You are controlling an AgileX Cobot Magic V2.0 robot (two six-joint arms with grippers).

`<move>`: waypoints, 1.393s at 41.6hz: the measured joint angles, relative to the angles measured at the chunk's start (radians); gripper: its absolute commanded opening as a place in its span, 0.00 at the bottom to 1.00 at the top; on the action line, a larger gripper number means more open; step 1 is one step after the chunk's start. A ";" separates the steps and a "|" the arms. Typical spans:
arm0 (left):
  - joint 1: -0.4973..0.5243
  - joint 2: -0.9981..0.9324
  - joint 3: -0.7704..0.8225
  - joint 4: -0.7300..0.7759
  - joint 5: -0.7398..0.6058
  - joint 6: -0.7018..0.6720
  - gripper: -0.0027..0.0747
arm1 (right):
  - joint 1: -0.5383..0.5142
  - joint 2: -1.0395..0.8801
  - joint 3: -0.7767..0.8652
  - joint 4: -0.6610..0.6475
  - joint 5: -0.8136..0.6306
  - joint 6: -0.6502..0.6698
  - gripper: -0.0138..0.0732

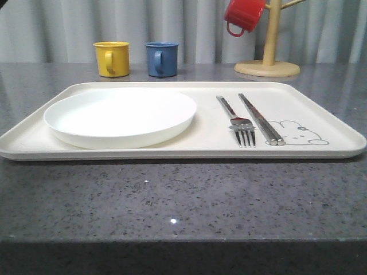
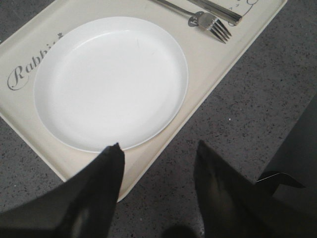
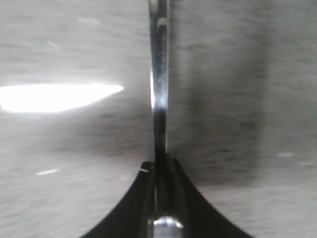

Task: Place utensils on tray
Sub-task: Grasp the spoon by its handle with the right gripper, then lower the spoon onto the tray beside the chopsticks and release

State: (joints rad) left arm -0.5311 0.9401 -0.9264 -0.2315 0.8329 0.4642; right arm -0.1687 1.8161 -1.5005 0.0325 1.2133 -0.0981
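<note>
pinching a slim, stiff, slippery metal utensil handle [image 3: 159, 99], right gripper [image 3: 159, 173] clamps its end; left gripper [image 2: 157, 153] gapes above cream tray [image 2: 208, 79].

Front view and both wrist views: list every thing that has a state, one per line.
tray: flat on the counter, holding plate, fork and chopsticks.
plate: upright, empty, on the tray's left half.
fork: lying flat, tines toward the camera.
chopsticks: lying paired, right of the fork.
yellow mug: upright, behind the tray.
blue mug: upright, behind the tray.
red mug: hung on the wooden stand.
left tool: open, empty.
right tool: shut on a slim metal utensil.
</note>
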 measured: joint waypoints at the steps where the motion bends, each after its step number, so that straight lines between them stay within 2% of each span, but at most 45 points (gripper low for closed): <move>1: 0.000 0.000 0.000 0.000 0.000 0.000 0.47 | 0.007 -0.007 0.000 0.022 0.002 0.000 0.14; 11: 0.000 0.000 0.000 0.000 -0.002 0.000 0.47 | 0.134 -0.074 0.000 0.191 0.010 -0.002 0.14; 19: 0.000 0.000 0.000 0.000 -0.008 0.000 0.47 | 0.245 -0.072 0.000 0.278 0.010 0.012 0.14; 34: 0.000 0.000 0.000 0.000 -0.010 0.000 0.47 | 0.327 -0.001 0.000 0.290 0.010 0.193 0.15; 38: 0.000 0.000 0.000 0.000 -0.010 0.000 0.47 | 0.327 0.005 0.000 0.288 0.007 0.228 0.22; 42: 0.000 0.000 0.000 0.000 -0.010 0.000 0.47 | 0.327 0.005 0.000 0.286 0.003 0.238 0.37; 46: 0.000 0.000 0.000 0.000 -0.010 0.000 0.47 | 0.327 0.005 0.000 0.277 0.000 0.238 0.47; 58: 0.000 0.000 0.000 0.000 -0.010 0.000 0.47 | 0.334 -0.025 0.000 0.212 -0.024 0.197 0.48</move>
State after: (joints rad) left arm -0.5311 0.9401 -0.9264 -0.2315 0.8230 0.4642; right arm 0.1655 1.7908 -1.5005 0.2446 1.1895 0.0990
